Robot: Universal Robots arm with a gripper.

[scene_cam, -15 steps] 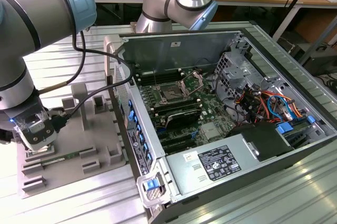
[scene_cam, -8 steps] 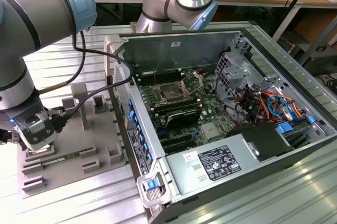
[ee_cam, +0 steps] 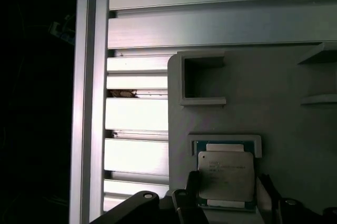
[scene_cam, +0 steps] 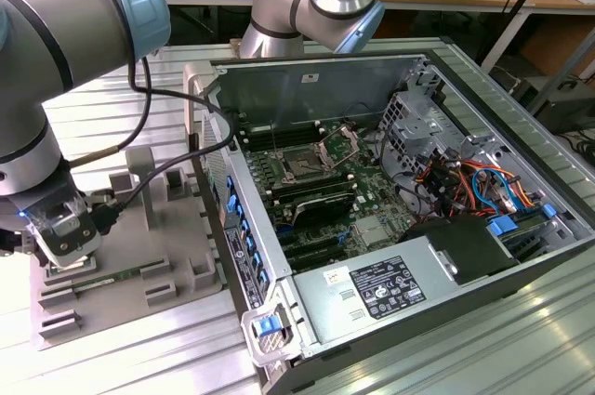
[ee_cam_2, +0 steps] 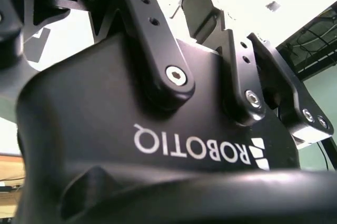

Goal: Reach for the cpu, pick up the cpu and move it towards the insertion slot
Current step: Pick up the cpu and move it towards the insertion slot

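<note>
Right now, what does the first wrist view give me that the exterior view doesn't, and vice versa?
First wrist view adds: the cpu lying flat in a framed recess of the grey fixture, with a square pocket beside it. Exterior view adds: the open computer case, the insertion slot on its motherboard, and the arm bent down to the exterior view's left of the case. Shared: the fixture, the ribbed metal table, and the gripper low over the fixture.
</note>
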